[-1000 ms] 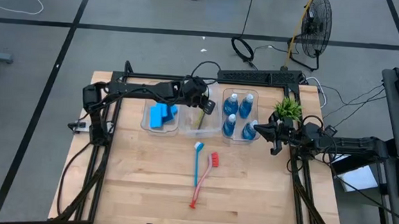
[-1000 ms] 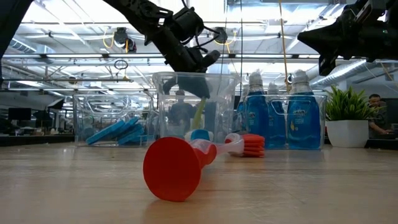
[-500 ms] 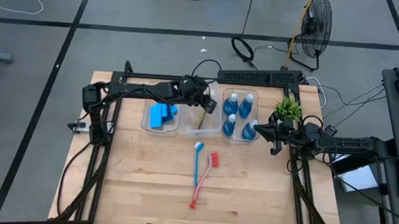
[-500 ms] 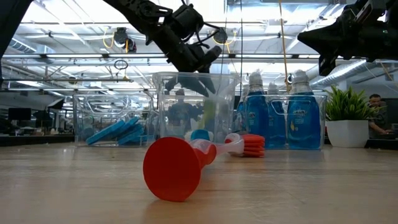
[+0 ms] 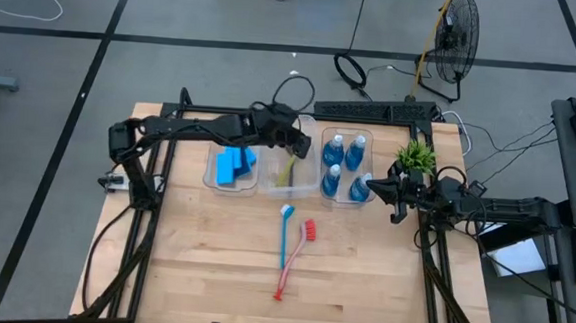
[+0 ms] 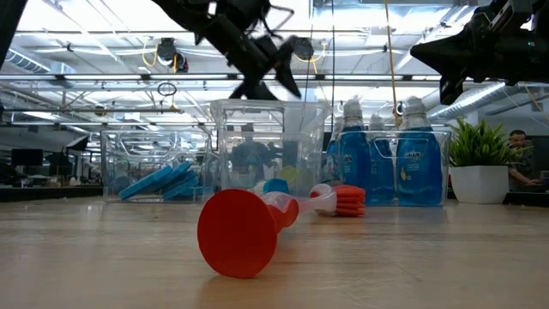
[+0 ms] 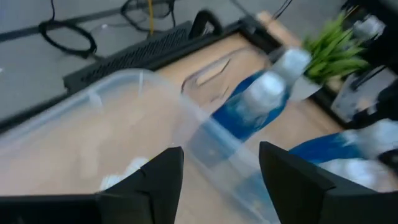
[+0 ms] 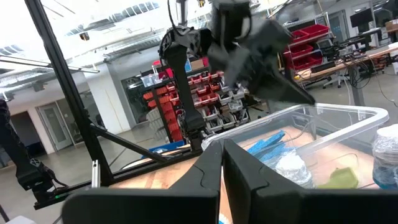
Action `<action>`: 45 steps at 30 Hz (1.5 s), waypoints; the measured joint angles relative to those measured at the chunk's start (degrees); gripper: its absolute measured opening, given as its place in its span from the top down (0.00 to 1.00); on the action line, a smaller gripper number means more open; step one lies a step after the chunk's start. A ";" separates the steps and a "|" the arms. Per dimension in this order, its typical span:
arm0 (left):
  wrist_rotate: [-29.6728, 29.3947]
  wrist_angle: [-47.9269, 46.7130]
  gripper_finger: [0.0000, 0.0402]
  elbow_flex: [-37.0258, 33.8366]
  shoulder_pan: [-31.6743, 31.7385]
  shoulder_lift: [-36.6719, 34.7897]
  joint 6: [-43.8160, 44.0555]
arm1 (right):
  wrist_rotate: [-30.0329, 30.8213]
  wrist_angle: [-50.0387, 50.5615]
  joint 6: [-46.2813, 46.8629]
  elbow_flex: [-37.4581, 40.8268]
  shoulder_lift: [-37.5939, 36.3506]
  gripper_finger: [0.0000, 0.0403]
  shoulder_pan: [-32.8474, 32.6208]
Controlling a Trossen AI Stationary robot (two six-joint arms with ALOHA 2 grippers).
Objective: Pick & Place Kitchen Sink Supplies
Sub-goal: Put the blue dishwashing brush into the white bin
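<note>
The desk (image 5: 211, 267) is pale wood grain inside a black frame (image 5: 154, 223). Three clear bins (image 5: 286, 186) stand in a row: one with bright blue sponges (image 5: 233, 165), one with a yellow-green brush (image 5: 290, 169), one with blue bottles (image 5: 333, 177) capped white. On the wood lie a blue brush (image 5: 284, 236) and a red brush (image 5: 295, 257). Both arms are black. The potted plant (image 5: 416, 155) is green in a white pot.

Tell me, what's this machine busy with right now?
It is sorting sink supplies into clear tubs. The left gripper hangs over the middle tub with its jaws apart; a yellow-green brush lies inside. Sponges fill the next tub, bottles another. A blue brush and a red brush wait on the table. The right gripper, shut, waits beside the plant.
</note>
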State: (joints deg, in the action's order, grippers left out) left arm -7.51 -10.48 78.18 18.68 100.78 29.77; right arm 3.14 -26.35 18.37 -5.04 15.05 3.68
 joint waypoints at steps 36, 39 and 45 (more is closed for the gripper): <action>-11.75 -13.37 0.55 0.01 -34.24 -6.87 33.76 | -0.22 -0.02 0.00 0.02 0.00 0.99 0.00; -11.97 -13.41 0.55 0.01 -36.19 -3.73 38.08 | -0.22 0.00 0.00 0.04 0.00 0.99 -0.02; -12.13 -13.89 0.55 -0.01 -37.11 2.92 45.99 | -0.39 0.01 0.62 0.04 0.02 0.99 -0.02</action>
State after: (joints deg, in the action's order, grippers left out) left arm -19.64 -24.37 78.17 -18.44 103.70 75.76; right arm 2.74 -26.34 18.99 -4.99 15.07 3.66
